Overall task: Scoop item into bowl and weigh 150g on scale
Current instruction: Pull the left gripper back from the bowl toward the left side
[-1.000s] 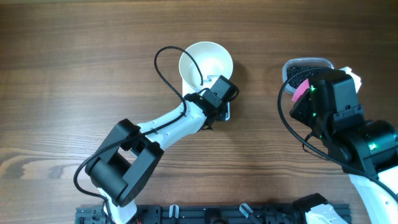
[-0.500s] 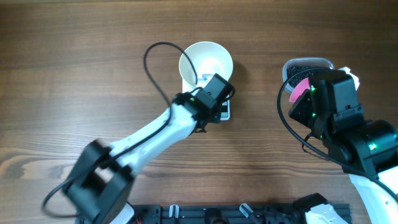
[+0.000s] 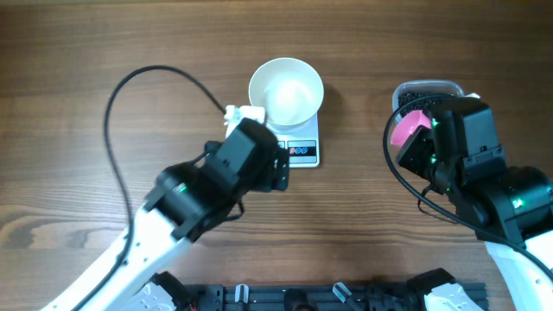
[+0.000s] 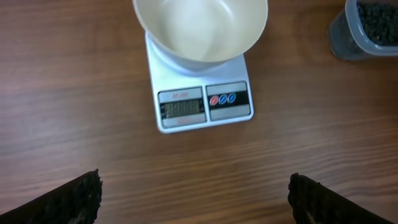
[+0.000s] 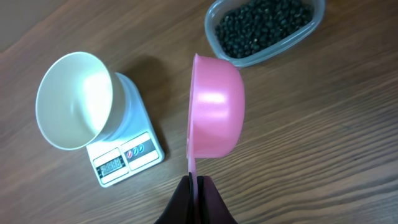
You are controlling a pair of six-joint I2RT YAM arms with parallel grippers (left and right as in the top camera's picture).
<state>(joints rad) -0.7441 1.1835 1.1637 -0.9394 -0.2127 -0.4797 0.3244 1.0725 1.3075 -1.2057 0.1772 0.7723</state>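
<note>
Overhead and wrist views of the scooping step, read from left to right. At the near left of the table (image 3: 78, 60), the left fingers (image 4: 68, 202) are spread fully apart and hold nothing. They hang over bare wood just short of the scale (image 3: 302, 153), touching neither it nor the bowl. At mid-width towards the far edge, the white bowl (image 3: 286, 89) sits on the platform of the scale and looks empty. The display faces the near edge, but its digits are too small to read. To the right, the right fingers (image 5: 196, 199) are pinched tight on the thin handle of the pink scoop (image 5: 214, 115). The scoop is held on edge, with its rounded back towards the wrist camera, so its contents cannot be seen. Furthest right, towards the far edge, the black beans (image 5: 261, 25) lie heaped in a clear tub (image 3: 425, 89), well apart from the bowl and just beyond the scoop. The task appears to be at its start, with nothing yet in the bowl. To do this step well, roll the wrist so that the scoop's mouth meets the heap at a shallow angle, then level it before lifting. Take modest loads and tip them slowly over the centre of the bowl. Keep the left arm off the scale so that the reading stays true.
</note>
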